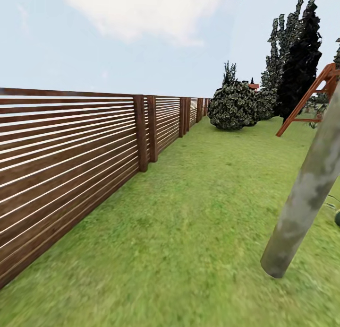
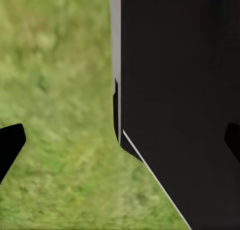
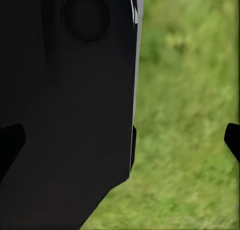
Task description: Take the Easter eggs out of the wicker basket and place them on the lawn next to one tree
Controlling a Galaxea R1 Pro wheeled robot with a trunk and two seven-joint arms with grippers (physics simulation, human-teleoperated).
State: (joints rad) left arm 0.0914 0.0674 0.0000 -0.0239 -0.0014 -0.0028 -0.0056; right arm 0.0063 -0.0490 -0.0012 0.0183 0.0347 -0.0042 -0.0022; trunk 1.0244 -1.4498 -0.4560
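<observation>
Head view: you face the lawn (image 1: 203,213), which fills the lower and middle frame and runs toward the upper right. A brown slatted fence (image 1: 71,161) crosses the left half, receding toward the frame's centre. At the right edge, the tree (image 1: 307,190) shows as a grey-brown mottled trunk; its long axis tilts in the picture, foot at lower right on the grass, top leaving the frame at the right edge. A round dark-green bush (image 1: 233,106) sits above centre right, with near-black cypresses (image 1: 297,62) behind it and a red-brown wooden frame (image 1: 309,98) at the right.

Left wrist view: you see the left gripper (image 2: 120,140) with its dark fingertips (image 2: 10,142) at opposite edges of the frame, set wide apart with nothing between them but blurred grass and a black body panel (image 2: 180,100).

Right wrist view: the right gripper (image 3: 120,140) likewise has its fingertips (image 3: 11,140) spread apart, over grass and black bodywork (image 3: 70,100).
</observation>
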